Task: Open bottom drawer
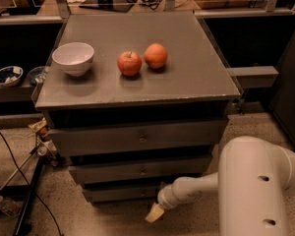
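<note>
gripper point(154, 213): low, just off the floor, tan tip pointing down-left. We can't make out whether it is spread or closed, and nothing is visibly held.
arm point(191, 191): white forearm runs up and right from the gripper into the big white housing at the lower right.
bottom drawer point(120, 192): just above and left of the gripper. It's the lowest and thinnest of the three grey fronts. Its right end is the part nearest the gripper. We see a gap, no contact.
knob point(141, 192): a faint speck at the centre of that front, up and slightly left of the gripper. Not grasped.
drawer state: the front sits tucked under the one above, so we read it as shut.
middle drawer point(137, 170): next front up from the gripper, shut.
top drawer point(137, 137): the tallest front, further up, shut.
cabinet top point(196, 82): well above the gripper. It carries an apple point(130, 63), an orange point(156, 55) touching or just beside it, and a white bowl point(73, 58) further left.
cables point(19, 171): on the floor, far left of the gripper, clear of the drawer.
progress: early by our read. The approach is nearly done, with the gripper low and near the bottom drawer.
left to do: move up and left to the knob, take hold, and pull the drawer straight out.
risk: the knob is small, and the middle drawer's knob sits close above it, so it's easy to grab the wrong one.
</note>
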